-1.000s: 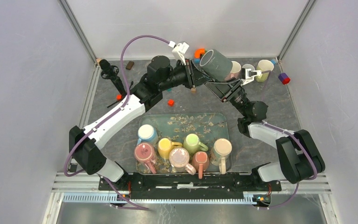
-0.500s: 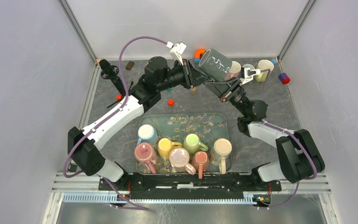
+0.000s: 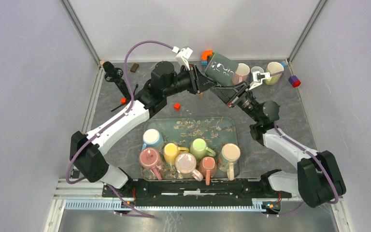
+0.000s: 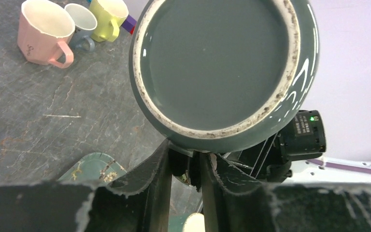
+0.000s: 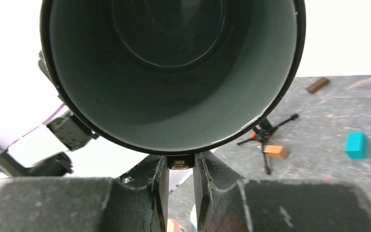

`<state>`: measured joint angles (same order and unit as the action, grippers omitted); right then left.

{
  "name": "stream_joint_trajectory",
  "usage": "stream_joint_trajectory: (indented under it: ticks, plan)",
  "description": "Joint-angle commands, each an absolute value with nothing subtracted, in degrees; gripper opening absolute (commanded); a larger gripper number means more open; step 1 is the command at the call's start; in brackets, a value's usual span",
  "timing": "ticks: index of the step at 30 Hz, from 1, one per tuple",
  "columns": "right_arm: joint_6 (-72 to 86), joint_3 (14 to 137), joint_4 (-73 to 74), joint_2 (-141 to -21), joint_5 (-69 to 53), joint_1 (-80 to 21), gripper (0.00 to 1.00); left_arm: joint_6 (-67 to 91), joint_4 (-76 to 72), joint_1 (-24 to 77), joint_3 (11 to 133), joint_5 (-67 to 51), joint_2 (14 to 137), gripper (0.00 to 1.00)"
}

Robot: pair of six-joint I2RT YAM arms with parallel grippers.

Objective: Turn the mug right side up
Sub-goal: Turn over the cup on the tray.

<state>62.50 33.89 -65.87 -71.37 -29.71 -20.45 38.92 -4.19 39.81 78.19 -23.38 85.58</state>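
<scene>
A dark grey-green mug with white marks hangs tilted in the air over the back of the table, held between both arms. My left gripper is shut on the mug's handle from the left. The left wrist view shows the mug's flat base right above that gripper. My right gripper is shut on the handle from the right. The right wrist view looks straight into the mug's open mouth above that gripper.
A patterned tray near the front holds several upside-down coloured mugs. A pink mug, a small grey mug and a yellow-green mug stand at the back right. A small tripod, a red block and a purple block lie about.
The mug has turned between the grippers: its base no longer faces the top camera and its marked side shows. The right arm's elbow and forearm have swung right.
</scene>
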Motion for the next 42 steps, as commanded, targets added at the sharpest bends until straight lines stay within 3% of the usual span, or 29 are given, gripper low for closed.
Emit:
stream_joint_trajectory:
  ticks: [1,5,27,42]
  plan:
    - [51.11,35.61,-54.88,-69.14,-24.68,-20.32,0.00,37.35,-7.78,40.45,78.42,-24.32,84.58,0.36]
    - [47.26,34.75,-51.98,-67.75,-21.97,-20.38,0.00,36.44,-7.56,40.44,77.70,-24.34,85.43,0.44]
    - [35.61,33.84,-39.29,-62.77,-11.59,-20.38,0.00,29.74,-2.47,40.43,72.30,-19.13,83.08,0.71]
    - [25.22,37.52,-26.32,-64.29,-0.35,-19.65,0.00,28.56,-0.76,40.44,69.45,-17.97,80.48,0.74]
